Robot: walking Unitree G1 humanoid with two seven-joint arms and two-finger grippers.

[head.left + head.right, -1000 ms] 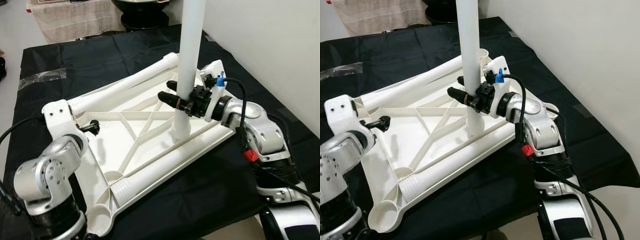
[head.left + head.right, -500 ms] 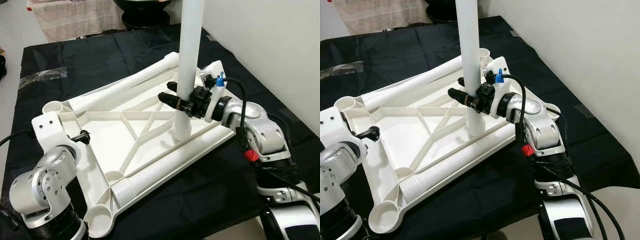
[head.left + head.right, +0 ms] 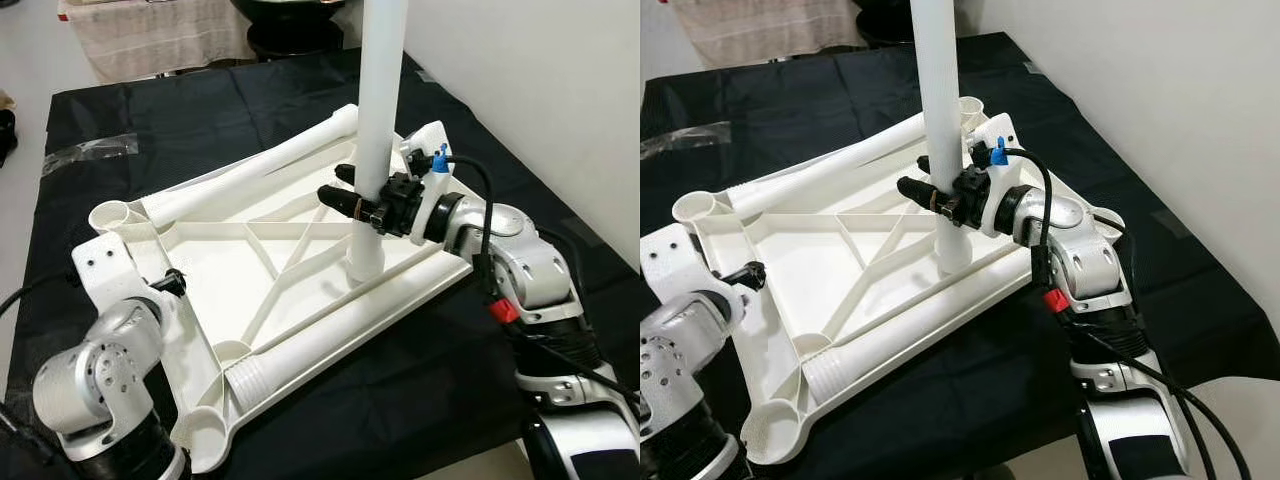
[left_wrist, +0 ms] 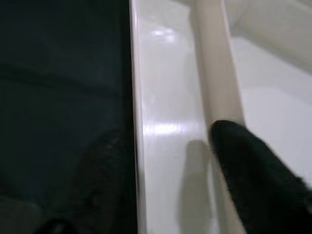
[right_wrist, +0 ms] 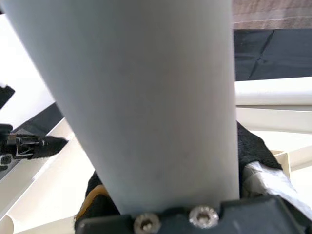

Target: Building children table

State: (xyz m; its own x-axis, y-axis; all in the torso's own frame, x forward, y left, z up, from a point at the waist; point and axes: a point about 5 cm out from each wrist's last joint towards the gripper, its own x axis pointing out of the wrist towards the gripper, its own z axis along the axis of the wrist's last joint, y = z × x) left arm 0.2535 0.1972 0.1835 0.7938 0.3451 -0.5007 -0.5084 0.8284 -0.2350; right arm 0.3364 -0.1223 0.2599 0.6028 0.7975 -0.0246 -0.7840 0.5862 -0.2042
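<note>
Surface: a bench (image 3: pixel 130 120) draped in black cloth, with a pale wall along the right of the frame and a towel-covered object at the upper left.

Workpiece: the white tabletop (image 3: pixel 270 270) lies upside down at the frame centre, ribbed underside up, with round leg sockets at its corners. Two loose legs (image 3: pixel 255 170) rest along its upper and lower edges.

Leg in hand: a third leg (image 3: pixel 378 120) stands upright right of centre, its lower end resting on the tabletop underside, apparently short of any corner socket.

Right gripper (image 3: pixel 352 200): its black fingers are closed around the upright leg low on the shaft, one on each side. The low grasp likely serves to steer the foot of the leg toward a socket.

Left gripper (image 3: pixel 172 282): sits at the lower left, at the tabletop's left rim. In the left wrist view one finger (image 4: pixel 253 180) lies over the white rim, the other over the dark cloth, so the fingers stand apart astride the edge, probably to steady the tabletop.

Stage: judged as leg fitting, with no leg seated yet.
</note>
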